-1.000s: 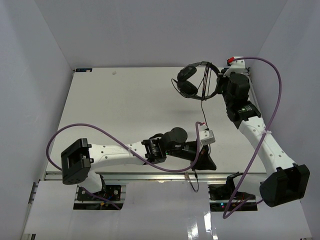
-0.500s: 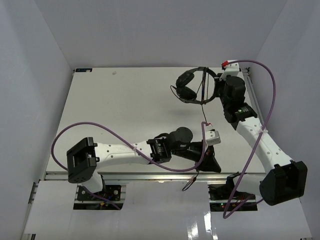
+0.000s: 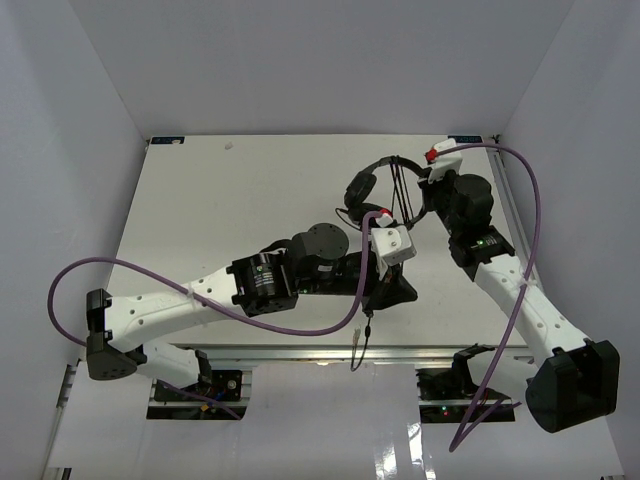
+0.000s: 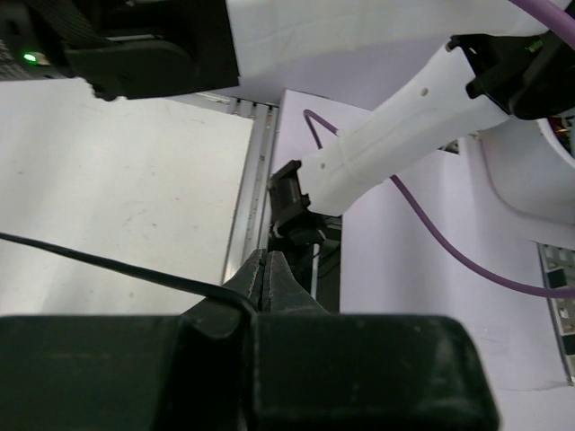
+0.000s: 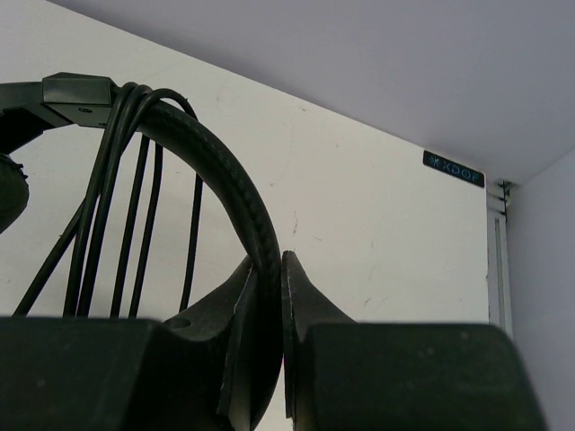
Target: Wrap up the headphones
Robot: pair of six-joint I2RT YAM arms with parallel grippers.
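Observation:
The black headphones (image 3: 362, 188) hang above the far right part of the table. My right gripper (image 3: 425, 195) is shut on their headband (image 5: 216, 157), which runs between its jaws in the right wrist view (image 5: 267, 260). Several turns of the thin black cord (image 5: 139, 197) lie over the headband. My left gripper (image 3: 395, 292) is just in front of the headphones and is shut on the cord (image 4: 108, 265), pinched at the base of its jaws (image 4: 263, 256). The cord's free end with the plug (image 3: 358, 348) dangles past the table's front edge.
The white table (image 3: 220, 200) is enclosed by pale walls at the back and on both sides. A metal rail (image 3: 300, 352) runs along its front edge. Thick purple cables (image 3: 530, 230) loop beside both arms. The right arm's white link (image 4: 404, 135) crosses the left wrist view.
The left arm swung up and back toward the headphones, carrying the cord with it. The right gripper lowered the headphones slightly and shifted them toward the table's front. The plug end now hangs further left.

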